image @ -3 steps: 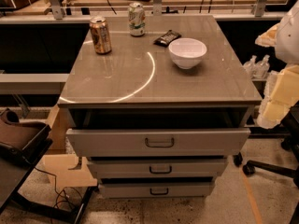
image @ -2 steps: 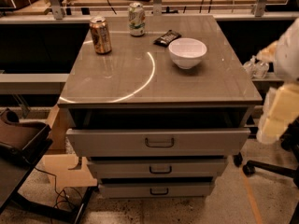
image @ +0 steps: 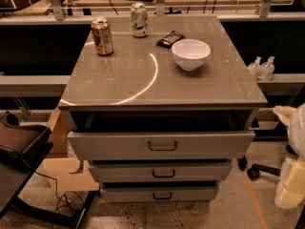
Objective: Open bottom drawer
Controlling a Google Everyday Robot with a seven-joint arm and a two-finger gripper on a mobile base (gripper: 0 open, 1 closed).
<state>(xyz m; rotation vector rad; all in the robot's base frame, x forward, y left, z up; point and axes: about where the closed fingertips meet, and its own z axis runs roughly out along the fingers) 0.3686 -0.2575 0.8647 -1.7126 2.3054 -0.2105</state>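
- Your gripper (image: 291,189) hangs at the right edge, well apart from the bottom drawer (image: 190,193); whether it is open or closed, you cannot tell.
- The writing on the copper can (image: 102,36) is unreadable.

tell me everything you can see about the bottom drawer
The bottom drawer is the lowest of three grey fronts, flat, with a small dark loop handle at its centre. It sits level under the middle drawer, just above the floor; its inside is hidden. Nothing touches it: the end effector hangs apart, near the view's right edge.
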